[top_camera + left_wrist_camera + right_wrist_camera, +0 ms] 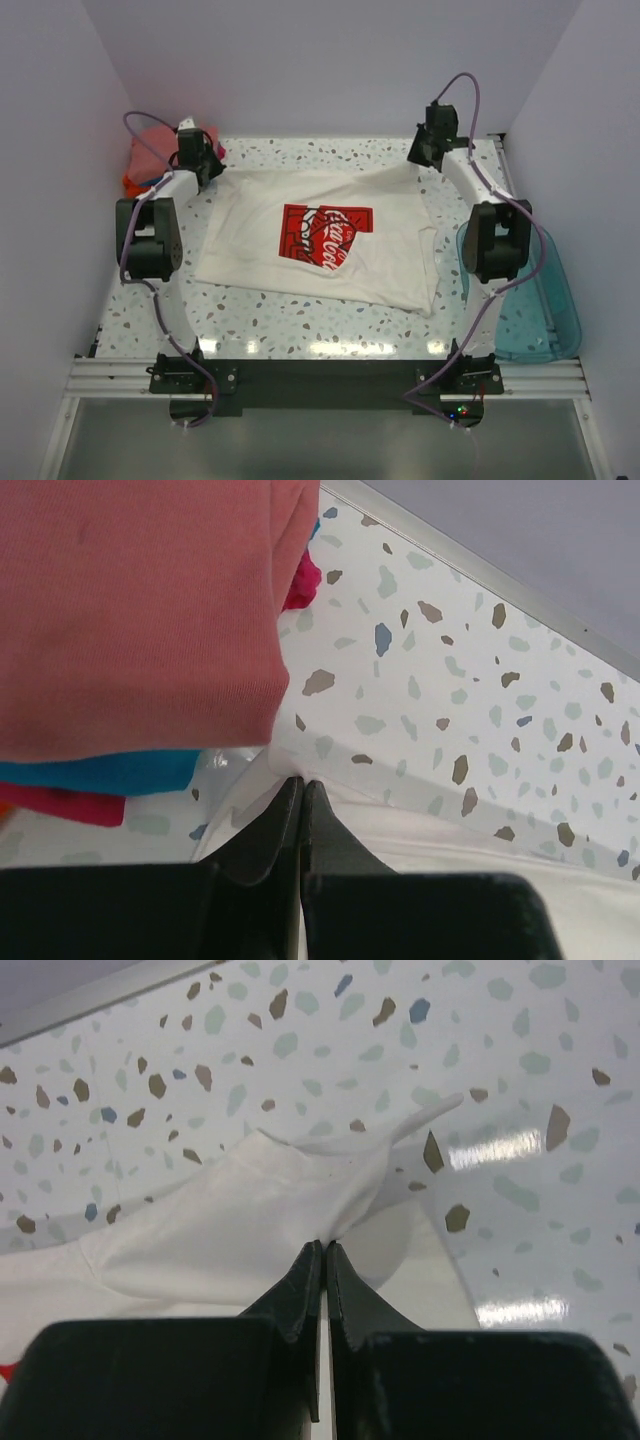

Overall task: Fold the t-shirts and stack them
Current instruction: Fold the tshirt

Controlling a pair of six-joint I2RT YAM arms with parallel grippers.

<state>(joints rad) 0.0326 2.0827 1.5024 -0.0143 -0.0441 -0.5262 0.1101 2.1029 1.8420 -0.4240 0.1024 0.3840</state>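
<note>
Grippers both clamped shut on white t-shirt spread print-up on terrazzo table, left gripper at far-left corner beside folded shirt pile, right gripper at far-right corner.

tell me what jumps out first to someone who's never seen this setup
The white t-shirt, spread out in the centre with its red chest print facing up, draws the eye first. The left gripper and right gripper are each shut on a far corner of it. A folded stack of shirts sits at the far left, and a teal bin on the right.
</note>
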